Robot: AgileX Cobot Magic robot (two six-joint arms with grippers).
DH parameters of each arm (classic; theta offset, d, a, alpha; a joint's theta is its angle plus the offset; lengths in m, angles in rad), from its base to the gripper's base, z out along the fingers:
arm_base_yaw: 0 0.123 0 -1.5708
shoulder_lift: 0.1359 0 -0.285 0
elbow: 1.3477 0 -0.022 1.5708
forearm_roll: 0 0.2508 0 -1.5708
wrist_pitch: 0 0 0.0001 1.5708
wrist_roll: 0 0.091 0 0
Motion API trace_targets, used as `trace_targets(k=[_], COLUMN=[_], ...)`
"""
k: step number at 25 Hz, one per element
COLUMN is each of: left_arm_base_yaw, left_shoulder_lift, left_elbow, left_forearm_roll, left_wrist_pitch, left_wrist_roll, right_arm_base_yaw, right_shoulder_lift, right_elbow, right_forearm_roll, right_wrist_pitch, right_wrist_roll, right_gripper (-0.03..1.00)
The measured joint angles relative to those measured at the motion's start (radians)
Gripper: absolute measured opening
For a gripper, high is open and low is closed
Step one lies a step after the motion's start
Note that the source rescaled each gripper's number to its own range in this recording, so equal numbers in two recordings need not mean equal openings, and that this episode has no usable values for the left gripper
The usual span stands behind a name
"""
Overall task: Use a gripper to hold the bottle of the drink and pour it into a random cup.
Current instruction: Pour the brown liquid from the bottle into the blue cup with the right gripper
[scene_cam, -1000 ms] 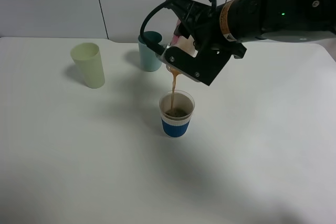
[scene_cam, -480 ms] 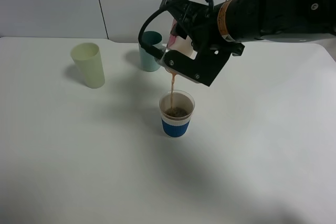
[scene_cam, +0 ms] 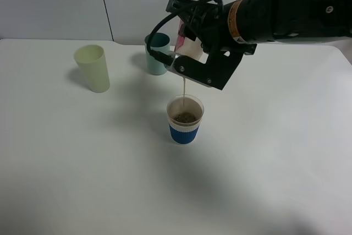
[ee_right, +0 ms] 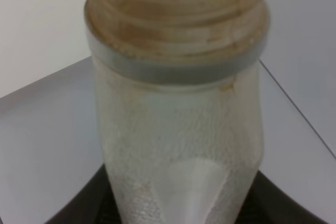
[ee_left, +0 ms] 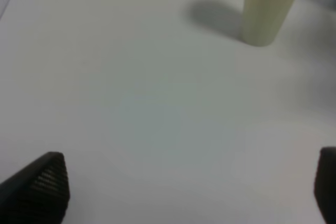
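Note:
My right gripper (scene_cam: 190, 53) is shut on the bottle of the drink (scene_cam: 186, 45) and holds it tipped, neck down, above the cup (scene_cam: 185, 119). A thin brown stream falls from the bottle's mouth into the cup, which has a blue band and brown liquid inside. The right wrist view shows the bottle (ee_right: 178, 108) close up, its wide threaded neck wet with brown residue, nearly emptied. My left gripper (ee_left: 189, 192) is open over bare table, with only its dark fingertips (ee_left: 39, 187) in the left wrist view; it is outside the exterior view.
A pale yellow-green tumbler (scene_cam: 93, 68) stands at the back left and also shows in the left wrist view (ee_left: 270, 6). A teal tumbler (scene_cam: 157, 53) stands behind the cup, just left of the right arm. The white table (scene_cam: 82, 163) meets a wall at the back.
The bottle has stayed at about the same height. The brown stream has thinned and the liquid in the cup has risen.

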State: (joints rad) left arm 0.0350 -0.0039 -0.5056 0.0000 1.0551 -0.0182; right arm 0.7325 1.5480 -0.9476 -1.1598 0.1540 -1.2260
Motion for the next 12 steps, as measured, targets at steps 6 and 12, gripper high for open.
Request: trace_targets(k=[6, 12], left_arm_base_yaw=[0.000, 0.000], left_shoulder_lift=[0.000, 0.000], left_elbow=[0.000, 0.000], left_forearm_roll=[0.000, 0.000], left_wrist_pitch=[0.000, 0.000], left_wrist_roll=[0.000, 0.000], right_arm_base_yaw=[0.000, 0.005], right_shoulder_lift=[0.000, 0.000], right_elbow=[0.000, 0.000], right_forearm_roll=[-0.008, -0.018], right_wrist_pitch=[-0.028, -0.050], right_wrist_roll=[0.000, 0.000], right_gripper=[0.00, 0.00])
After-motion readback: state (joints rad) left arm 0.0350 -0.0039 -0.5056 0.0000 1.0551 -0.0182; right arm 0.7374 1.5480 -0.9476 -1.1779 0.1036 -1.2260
